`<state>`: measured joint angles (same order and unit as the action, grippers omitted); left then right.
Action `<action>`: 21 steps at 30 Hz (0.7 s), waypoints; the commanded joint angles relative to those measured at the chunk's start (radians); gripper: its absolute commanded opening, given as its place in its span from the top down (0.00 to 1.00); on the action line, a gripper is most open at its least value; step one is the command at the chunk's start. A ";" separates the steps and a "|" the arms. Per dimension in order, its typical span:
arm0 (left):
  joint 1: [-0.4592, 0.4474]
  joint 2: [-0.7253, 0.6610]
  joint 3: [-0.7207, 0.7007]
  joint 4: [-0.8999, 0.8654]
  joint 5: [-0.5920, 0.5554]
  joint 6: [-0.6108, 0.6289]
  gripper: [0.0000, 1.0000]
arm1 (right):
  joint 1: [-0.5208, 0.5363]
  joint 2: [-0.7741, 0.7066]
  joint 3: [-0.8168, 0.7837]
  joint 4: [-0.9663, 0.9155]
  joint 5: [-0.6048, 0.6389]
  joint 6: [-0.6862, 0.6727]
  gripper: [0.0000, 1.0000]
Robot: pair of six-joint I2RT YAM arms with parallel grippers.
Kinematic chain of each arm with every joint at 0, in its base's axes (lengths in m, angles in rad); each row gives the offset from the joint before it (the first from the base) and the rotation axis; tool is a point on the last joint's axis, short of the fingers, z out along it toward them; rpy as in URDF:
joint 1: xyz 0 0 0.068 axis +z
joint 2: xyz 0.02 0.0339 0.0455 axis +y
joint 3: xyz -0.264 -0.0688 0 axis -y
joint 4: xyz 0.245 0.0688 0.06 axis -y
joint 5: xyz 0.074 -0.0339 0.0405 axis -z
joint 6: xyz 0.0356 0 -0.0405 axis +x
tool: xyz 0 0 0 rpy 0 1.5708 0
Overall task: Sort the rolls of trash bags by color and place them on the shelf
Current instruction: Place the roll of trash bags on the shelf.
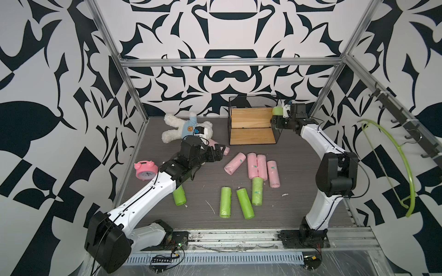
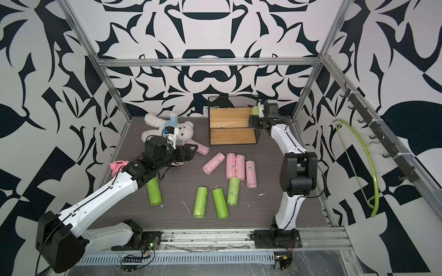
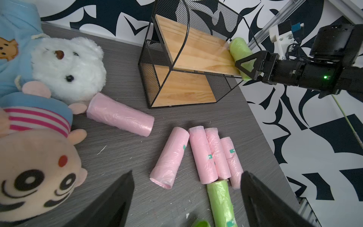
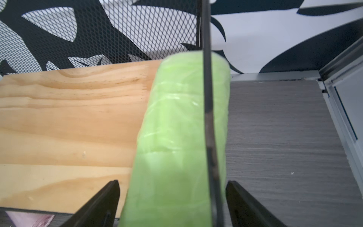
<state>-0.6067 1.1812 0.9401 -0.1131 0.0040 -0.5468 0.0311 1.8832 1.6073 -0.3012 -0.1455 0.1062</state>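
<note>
The shelf (image 1: 251, 118) stands at the back right of the table. One green roll (image 4: 182, 127) lies at the right end of its upper board, behind the side wire. My right gripper (image 4: 172, 181) is open, its jaws on either side of that roll's near end with small gaps. In both top views, several green rolls (image 1: 225, 202) and several pink rolls (image 1: 252, 166) lie on the table in front of the shelf. One more pink roll (image 3: 119, 117) lies beside the plush toys. My left gripper (image 3: 186, 172) hovers open and empty above the table near it.
A white teddy bear (image 1: 186, 130) and a round-faced plush doll (image 3: 39, 167) lie at the back left. A pink alarm clock (image 1: 144, 169) stands by the left arm. A green hanger (image 1: 392, 162) hangs on the right wall rail.
</note>
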 commanded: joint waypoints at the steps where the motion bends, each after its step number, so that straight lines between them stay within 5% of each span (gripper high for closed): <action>1: 0.003 0.000 0.009 -0.020 -0.004 0.022 0.08 | -0.012 -0.022 0.033 0.082 -0.048 0.004 0.14; 21: 0.003 0.009 0.009 -0.023 -0.008 0.030 0.08 | -0.028 -0.026 0.031 0.106 -0.115 -0.028 0.40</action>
<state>-0.6067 1.1889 0.9401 -0.1246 -0.0006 -0.5323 0.0086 1.8832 1.6073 -0.2264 -0.2413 0.0914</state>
